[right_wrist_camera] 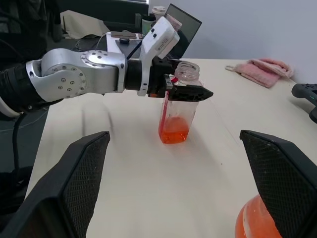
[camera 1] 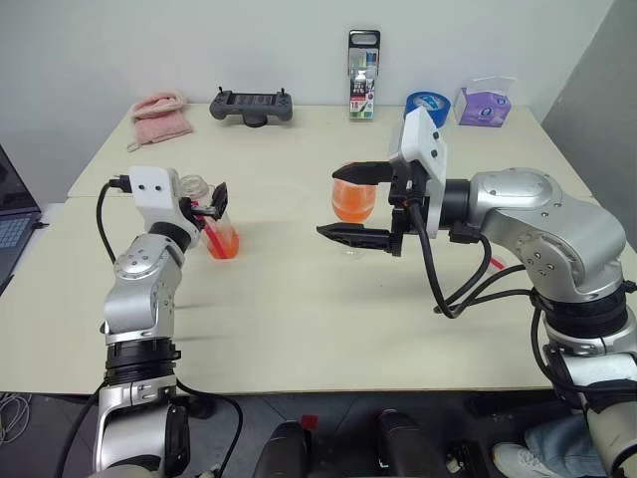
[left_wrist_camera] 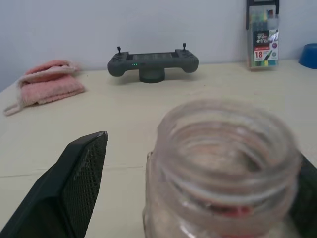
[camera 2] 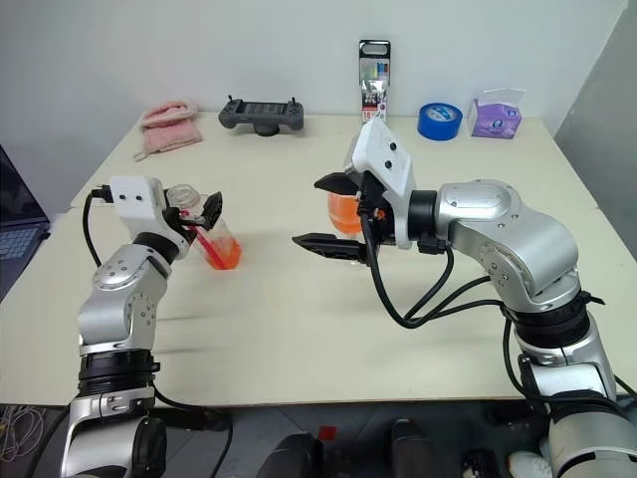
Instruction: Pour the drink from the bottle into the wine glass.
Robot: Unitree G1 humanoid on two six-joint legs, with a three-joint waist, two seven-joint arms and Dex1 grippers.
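Observation:
The bottle (camera 1: 221, 237) stands uncapped on the table at the left, with a little orange-red drink (right_wrist_camera: 173, 133) in its bottom. My left gripper (camera 1: 211, 202) is open, one finger on each side of the bottle's neck; a gap shows between the finger (left_wrist_camera: 74, 183) and the neck. At the middle of the table stands the wine glass (camera 1: 352, 202), its bowl holding orange drink. My right gripper (camera 1: 331, 202) is open wide, with its fingers above and below the bowl and apart from it.
Along the table's far edge lie a pink cloth (camera 1: 159, 115), a grey game controller (camera 1: 251, 106), an upright marker pack (camera 1: 362, 75), a blue tape roll (camera 1: 426, 103) and a purple tissue box (camera 1: 485, 105). A laptop (camera 1: 10, 214) sits at the left edge.

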